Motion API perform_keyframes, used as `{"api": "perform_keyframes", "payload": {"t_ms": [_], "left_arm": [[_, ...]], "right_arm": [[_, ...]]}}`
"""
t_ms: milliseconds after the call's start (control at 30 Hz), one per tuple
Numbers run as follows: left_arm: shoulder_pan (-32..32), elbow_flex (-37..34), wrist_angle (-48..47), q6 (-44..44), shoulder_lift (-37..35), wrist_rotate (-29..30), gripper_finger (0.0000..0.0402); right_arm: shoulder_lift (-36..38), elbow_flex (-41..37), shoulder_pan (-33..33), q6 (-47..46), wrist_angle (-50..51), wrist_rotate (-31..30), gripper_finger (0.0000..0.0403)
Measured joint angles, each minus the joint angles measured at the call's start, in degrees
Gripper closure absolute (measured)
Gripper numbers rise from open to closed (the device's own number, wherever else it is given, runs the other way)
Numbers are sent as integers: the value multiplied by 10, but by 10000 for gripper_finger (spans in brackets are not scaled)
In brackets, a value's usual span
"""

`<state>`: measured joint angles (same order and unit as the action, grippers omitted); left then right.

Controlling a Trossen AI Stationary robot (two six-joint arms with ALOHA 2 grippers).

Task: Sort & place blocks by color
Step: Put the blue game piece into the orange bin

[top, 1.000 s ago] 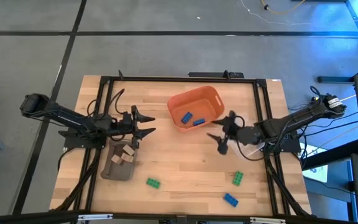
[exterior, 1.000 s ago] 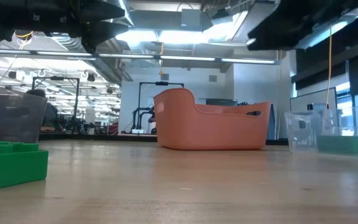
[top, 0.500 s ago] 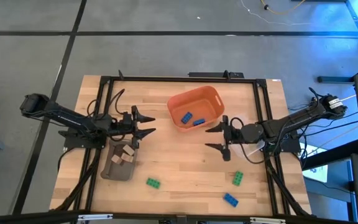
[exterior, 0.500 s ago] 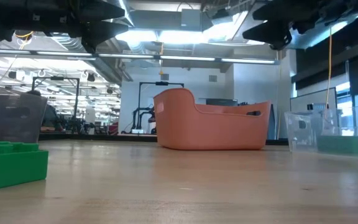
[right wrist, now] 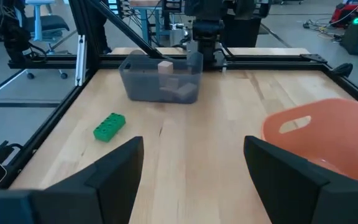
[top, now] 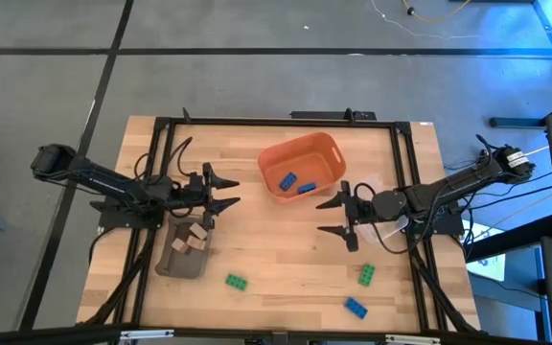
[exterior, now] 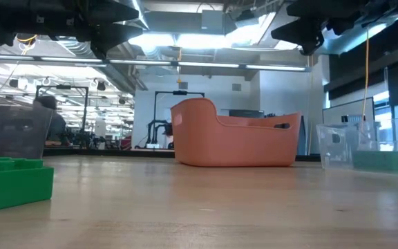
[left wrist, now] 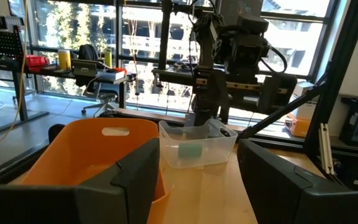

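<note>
Bare table lies open between the two raised, open hands, obstructed at the far side by the orange bin, at the left by the grey tray, with scattered green blocks and a blue block along the near edge.

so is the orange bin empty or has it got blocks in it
Not empty. The high view shows two blue blocks lying on the floor of the orange bin.
</note>
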<state>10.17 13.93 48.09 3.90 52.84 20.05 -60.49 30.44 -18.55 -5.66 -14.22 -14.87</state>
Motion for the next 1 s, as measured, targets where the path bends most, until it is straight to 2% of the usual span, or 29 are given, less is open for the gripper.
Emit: {"api": "perform_keyframes", "payload": {"t_ms": [200, 300, 433, 533, 633, 800, 933, 1000], "left_arm": [[0, 0, 0, -10, 0, 0, 194], [0, 0, 0, -19, 0, 0, 194], [0, 0, 0, -15, 0, 0, 194], [0, 0, 0, -16, 0, 1, 194], [0, 0, 0, -16, 0, 1, 194], [0, 0, 0, -16, 0, 1, 194], [0, 0, 0, -12, 0, 1, 194], [0, 0, 0, -12, 0, 1, 194]], "right_arm": [[0, 0, 0, 0, 0, 0, 123], [0, 0, 0, -43, -7, 1, 123], [-1, 15, -8, -128, -10, 53, 123], [-13, 47, -53, -173, 19, 97, 123], [-38, 104, -122, -233, 111, 83, 123], [-128, 255, -244, -417, 393, -28, 123], [-230, 377, -311, -592, 582, -36, 123], [-281, 423, -332, -672, 642, -13, 123]]}}
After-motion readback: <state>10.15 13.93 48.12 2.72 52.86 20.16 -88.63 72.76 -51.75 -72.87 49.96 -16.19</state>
